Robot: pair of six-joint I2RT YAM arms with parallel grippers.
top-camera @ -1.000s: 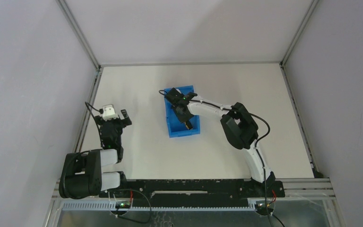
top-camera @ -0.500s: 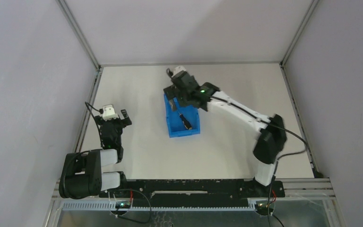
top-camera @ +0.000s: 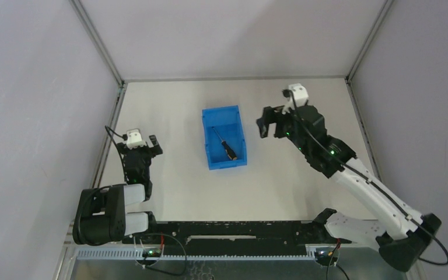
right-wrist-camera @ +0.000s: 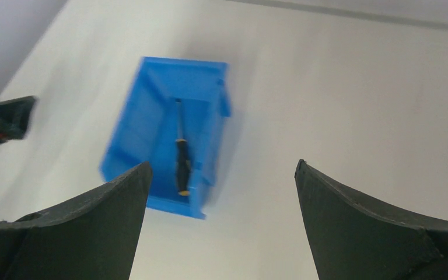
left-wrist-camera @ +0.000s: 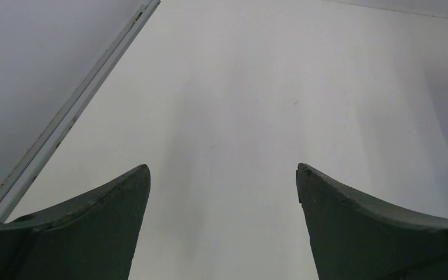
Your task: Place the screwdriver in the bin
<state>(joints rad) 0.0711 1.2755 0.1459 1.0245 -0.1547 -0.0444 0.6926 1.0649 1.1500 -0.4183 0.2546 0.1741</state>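
Top external shows one screwdriver point(top-camera: 225, 143) lying, seemingly flat, in one bin point(top-camera: 207, 142).

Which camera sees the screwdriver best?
The right wrist view: the screwdriver lies large and whole inside the bin. The top external view shows it tiny; the left wrist view misses it.

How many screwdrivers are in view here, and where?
1. The screwdriver lies on the floor of the bin, handle toward the arms. No second one shows in any view.
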